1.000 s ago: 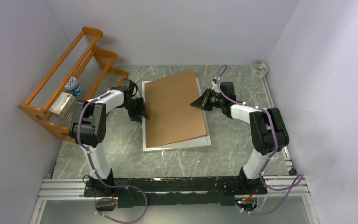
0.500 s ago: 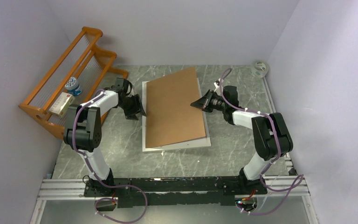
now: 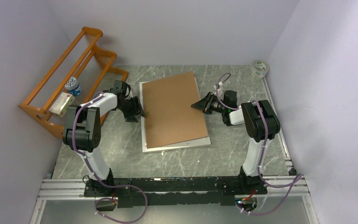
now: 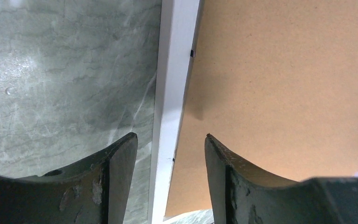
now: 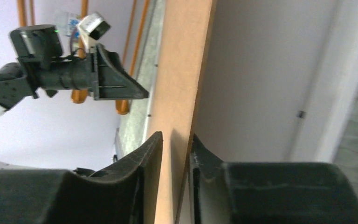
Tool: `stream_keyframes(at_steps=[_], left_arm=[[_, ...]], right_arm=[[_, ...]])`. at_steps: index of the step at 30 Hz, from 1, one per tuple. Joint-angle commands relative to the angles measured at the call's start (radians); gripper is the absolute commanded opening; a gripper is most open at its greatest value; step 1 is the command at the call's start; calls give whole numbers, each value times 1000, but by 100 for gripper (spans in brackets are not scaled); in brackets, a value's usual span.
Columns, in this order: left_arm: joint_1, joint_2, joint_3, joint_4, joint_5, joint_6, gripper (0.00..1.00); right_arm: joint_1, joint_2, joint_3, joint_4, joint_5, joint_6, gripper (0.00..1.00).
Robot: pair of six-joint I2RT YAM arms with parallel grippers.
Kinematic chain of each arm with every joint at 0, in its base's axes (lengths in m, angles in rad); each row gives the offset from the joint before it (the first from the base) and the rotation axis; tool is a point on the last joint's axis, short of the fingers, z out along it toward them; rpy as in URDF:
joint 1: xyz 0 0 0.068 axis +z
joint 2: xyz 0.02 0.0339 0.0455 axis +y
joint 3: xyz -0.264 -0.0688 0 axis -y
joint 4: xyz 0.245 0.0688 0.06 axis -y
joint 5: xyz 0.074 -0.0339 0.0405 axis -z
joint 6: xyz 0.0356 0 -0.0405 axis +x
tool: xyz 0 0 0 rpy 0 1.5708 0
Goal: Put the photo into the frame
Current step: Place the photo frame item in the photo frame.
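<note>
Left arm: the white-and-black jointed left arm (image 3: 103,99) is reaching forward, its wrist turning inward.
Left gripper: the black two-finger left gripper (image 4: 170,137) is pointing downward, its jaws standing wide apart.
Right arm: the white-and-black jointed right arm (image 3: 259,122) is reaching in toward the board, its wrist pointing left.
Right gripper: the black two-finger right gripper (image 5: 175,139) is holding its jaws narrowly apart.

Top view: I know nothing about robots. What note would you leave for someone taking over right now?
Left gripper: open, straddling the frame's left rail, holding nothing.
Right gripper: jaws either side of the brown backing board's raised right edge; grip unclear.
Frame lies on the table, board askew on top.
Photo not visible; perhaps beneath the board.
To do: confirm the photo, seat the board squarely.
</note>
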Motion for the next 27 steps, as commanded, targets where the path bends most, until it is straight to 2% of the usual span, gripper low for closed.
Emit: stream_keyframes(at_steps=[1,7,15,21,27], left_arm=[[5,-51,-6,23,24,-4,61],[5,-60,-5,13,12,4,61],[5,-49,3,13,19,2,62],[5,-42,12,4,19,8,62],[5,-31,10,6,16,7,62]], right_arm=[[-17,7,51,32,5,-167,33],[-17,-25,144,-268,88,-368,56],[-9,-84,132,-441,204,-486,77],[-9,-226,74,-564,395,-536,79],[1,-296,59,-702,436,-521,69]])
